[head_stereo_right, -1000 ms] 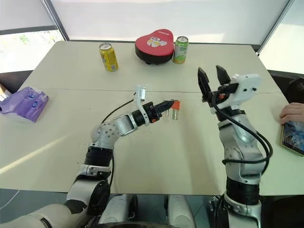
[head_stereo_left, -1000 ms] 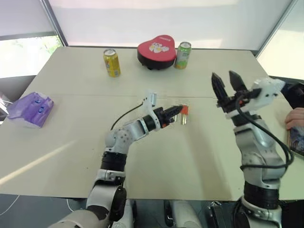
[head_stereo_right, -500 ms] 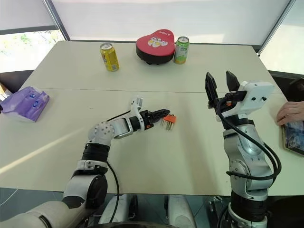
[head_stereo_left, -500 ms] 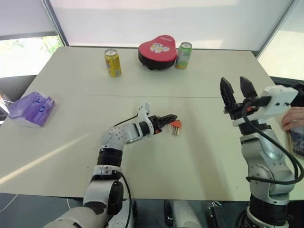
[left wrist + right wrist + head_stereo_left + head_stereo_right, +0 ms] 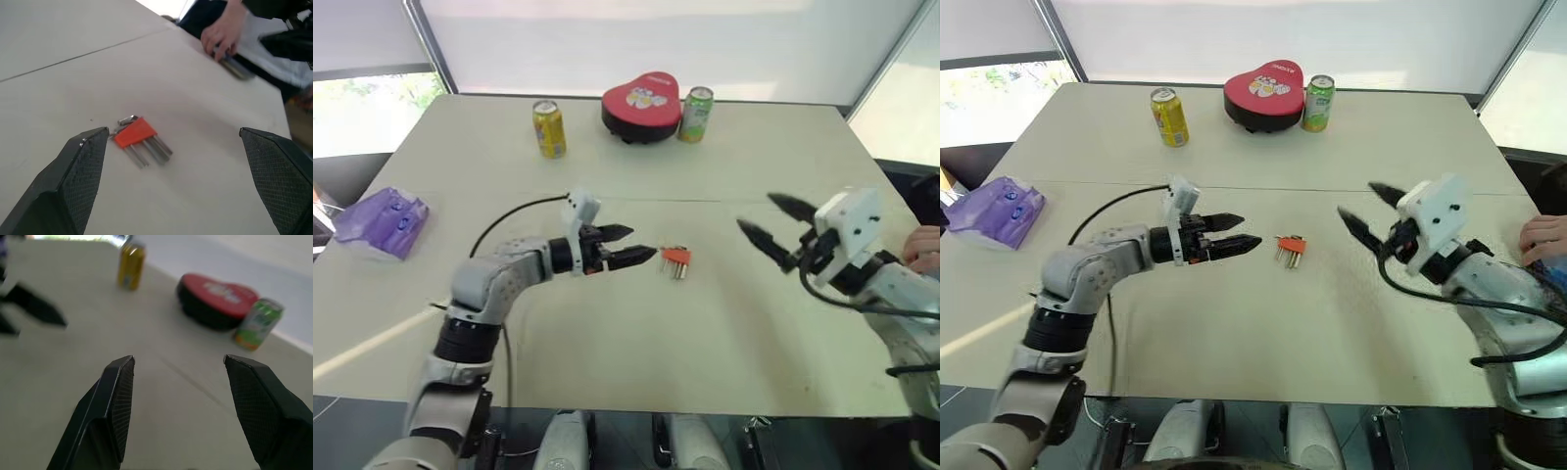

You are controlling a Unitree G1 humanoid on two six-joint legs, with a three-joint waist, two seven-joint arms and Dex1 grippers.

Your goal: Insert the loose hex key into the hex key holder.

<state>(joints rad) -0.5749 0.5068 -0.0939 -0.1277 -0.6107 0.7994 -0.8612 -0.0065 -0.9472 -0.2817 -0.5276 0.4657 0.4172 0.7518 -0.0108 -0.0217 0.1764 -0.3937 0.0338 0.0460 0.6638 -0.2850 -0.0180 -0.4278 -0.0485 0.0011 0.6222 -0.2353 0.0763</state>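
A: Where's the hex key holder [image 5: 675,258]?

B: Flat on the table [image 5: 607,343], mid-way between the arms, keys fanned out. Left gripper [image 5: 628,246] just beside it, fingers spread, empty. Right gripper [image 5: 773,223] also spread, well apart.

A: Handling?

B: Looks light, rigid, likely to skid. Pinch the orange block's flat faces. Loose hex key: cannot tell it apart.

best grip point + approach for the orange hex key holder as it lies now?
Take the hex key holder across its orange block, coming from above, pinching its two long edges. It lies flat on the table with silver keys sticking out toward the robot, so the block is the only wide, solid part; the keys are thin.
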